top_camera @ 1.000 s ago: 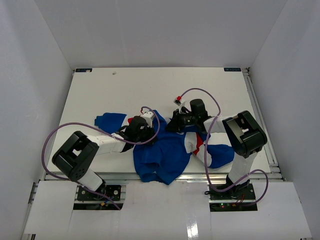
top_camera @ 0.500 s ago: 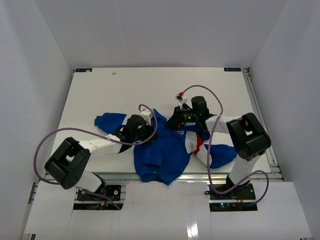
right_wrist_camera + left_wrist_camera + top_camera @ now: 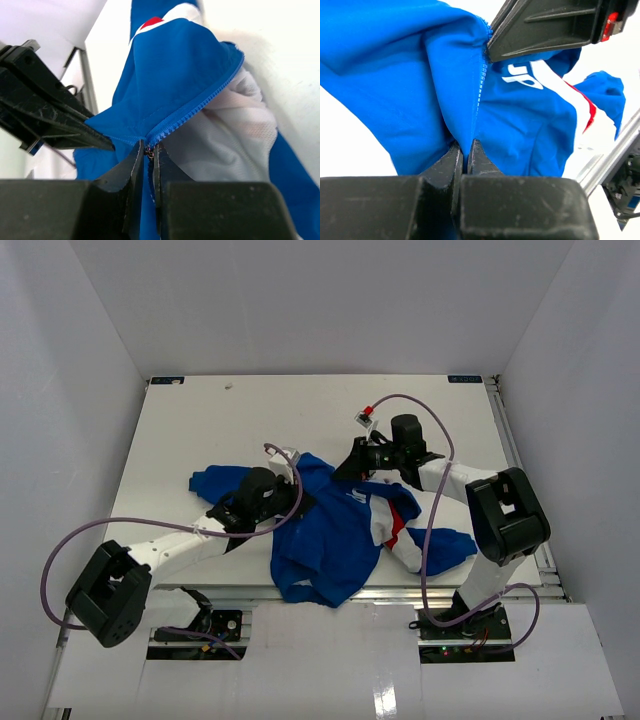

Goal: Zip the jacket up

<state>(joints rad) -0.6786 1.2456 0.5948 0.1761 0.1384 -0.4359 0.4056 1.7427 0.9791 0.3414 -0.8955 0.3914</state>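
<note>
1. Right wrist view, at the black two-finger right gripper (image 3: pixel 149 150): pinched almost closed on what looks like the small metal zipper slider (image 3: pixel 148 152), right where the blue zipper teeth (image 3: pixel 200 107) start to part. Can't tell pull tab from slider body.
2. Left wrist view, at the black two-finger left gripper (image 3: pixel 465 150): clamped tight on a fold of blue fabric at the lower end of the closed zipper line (image 3: pixel 480 85). Serving as the anchor, by the look of it.
3. Just outward: white mesh lining (image 3: pixel 230 135) exposed beside the open teeth. White lettering (image 3: pixel 522 75) and a red-and-white panel (image 3: pixel 585 107) off to one side of the zip.
4. Top external: small soft royal-blue fabric jacket (image 3: pixel 335 535) lying crumpled on the white tabletop (image 3: pixel 250 420), toward the near edge, between the two arms.
5. Judged step: slider run away from the left gripper, partway done, with an open stretch ahead.
6. To do it well:
   - hold the anchor low and fixed
   - pull along the tooth line, never across it
   - keep the fabric between the two grips taut and straight
   - go slow and watch for bunching
7. Likely risks: lining snagging in the slider, the grip slipping off so small a part, or the whole jacket dragging if the anchor gives.
</note>
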